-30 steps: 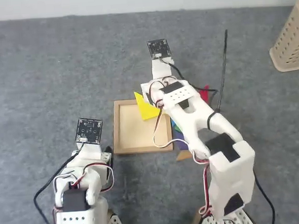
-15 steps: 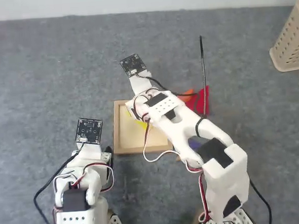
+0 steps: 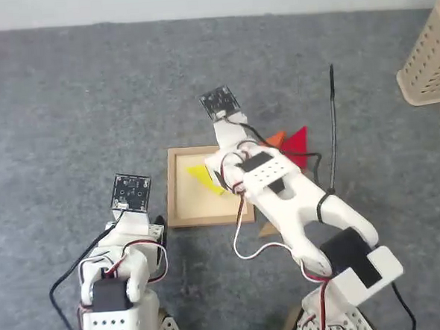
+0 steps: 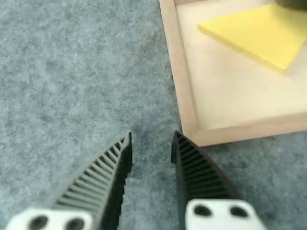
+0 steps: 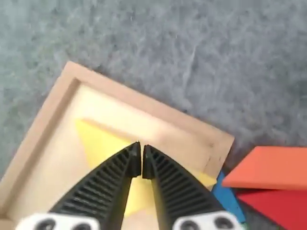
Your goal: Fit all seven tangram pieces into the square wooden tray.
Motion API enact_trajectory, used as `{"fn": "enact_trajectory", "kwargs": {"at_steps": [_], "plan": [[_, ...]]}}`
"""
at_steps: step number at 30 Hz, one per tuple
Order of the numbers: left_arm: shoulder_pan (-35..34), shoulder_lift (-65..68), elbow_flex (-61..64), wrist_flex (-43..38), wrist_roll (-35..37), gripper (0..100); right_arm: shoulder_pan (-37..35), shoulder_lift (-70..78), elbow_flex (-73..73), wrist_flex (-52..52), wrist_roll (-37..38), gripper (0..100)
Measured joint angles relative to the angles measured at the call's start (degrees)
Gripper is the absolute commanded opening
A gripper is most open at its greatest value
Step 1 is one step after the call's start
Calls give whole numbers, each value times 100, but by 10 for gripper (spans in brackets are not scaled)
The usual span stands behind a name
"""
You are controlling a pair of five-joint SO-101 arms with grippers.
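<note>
Yellow triangle (image 3: 204,176), earlier held aloft, now lies flat in the wooden tray (image 3: 174,190): one piece placed. Left gripper (image 4: 151,148) hangs slightly parted beside the tray. Right gripper (image 5: 141,155) is closed and empty above the triangle. Orange piece (image 3: 276,139) and red piece (image 3: 296,141) remain outside.

High camera looks down; both wrist cameras closely share tray (image 3: 171,189).

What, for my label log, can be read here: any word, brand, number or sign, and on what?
No text can be read.
tray: bare wood, no print.
yellow piece, red piece, orange piece: plain, unmarked.
wrist boards: any marks too small to read.
</note>
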Motion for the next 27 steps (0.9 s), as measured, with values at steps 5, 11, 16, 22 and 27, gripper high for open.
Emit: {"fn": "enact_trajectory", "kwargs": {"at_steps": [5,11,16,22,27], "plan": [[0,0,0,0,0,133,9,220,9,-123,0,9],[0,0,0,0,0,133,9,466,-18,-484,0,9],[0,0,0,0,0,133,9,527,-9,-519,0,9],[0,0,0,0,0,133,9,527,-9,-527,0,9],[0,0,0,0,0,133,9,325,44,-519,0,9]]}}
